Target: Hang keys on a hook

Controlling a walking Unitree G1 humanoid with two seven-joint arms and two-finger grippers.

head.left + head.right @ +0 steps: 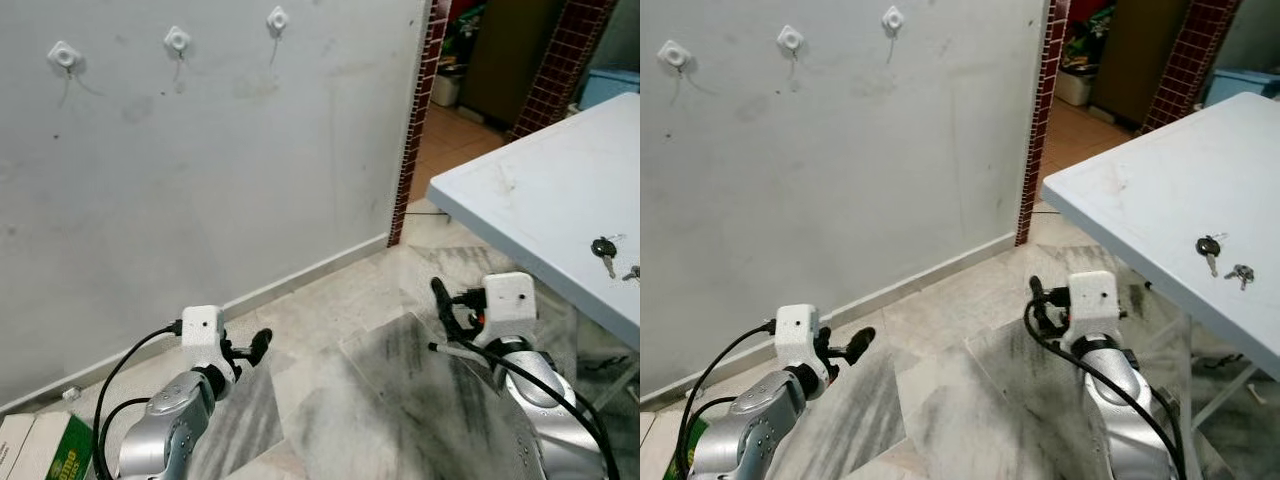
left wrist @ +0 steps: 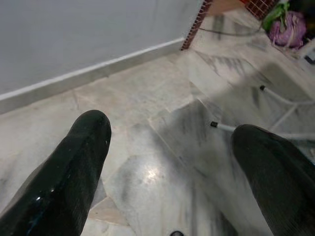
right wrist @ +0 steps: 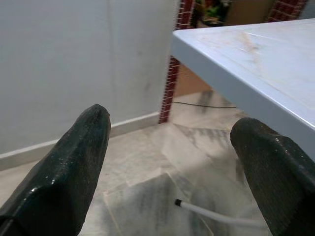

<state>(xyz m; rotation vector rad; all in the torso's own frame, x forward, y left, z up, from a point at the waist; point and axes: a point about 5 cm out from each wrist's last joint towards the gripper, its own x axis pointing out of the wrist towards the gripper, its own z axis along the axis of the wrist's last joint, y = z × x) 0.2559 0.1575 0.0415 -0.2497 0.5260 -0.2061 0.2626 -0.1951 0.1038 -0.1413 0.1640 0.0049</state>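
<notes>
Right gripper (image 3: 170,142) fingers spread wide, nothing between them, just marble floor and the pale table edge ahead. Hanging low in front of the table (image 1: 520,200), just above tabletop height. Left gripper (image 2: 172,147) same deal: spread apart, empty, pointed at floor tiles and the skirting of the wall (image 1: 200,150). Held out low on the left, near the cardboard box (image 1: 35,445).

Keys (image 1: 1210,247) up on the table, toward its near-right side, well apart from both grippers. Looks like a dark-headed key with a second small bunch (image 1: 1240,273) just beside it; can't tell if joined by a ring, too small.

Handling guess: light, stiff metal, lying flat on a smooth hard top, so probably slippery and prone to skating away if nudged. No fragility worry. Tricky bit is thinness: not much to pinch from above. Best bet likely the fat dark plastic head, taken across its width, or the ring if there is one, since the ring also has to go over the hook. Loose bits will dangle and swing once lifted, so slow moves.

Three white hooks (image 1: 177,40) high on the wall, well away from the table. Right gripper closer to the keys, so probably that one for the pickup.
</notes>
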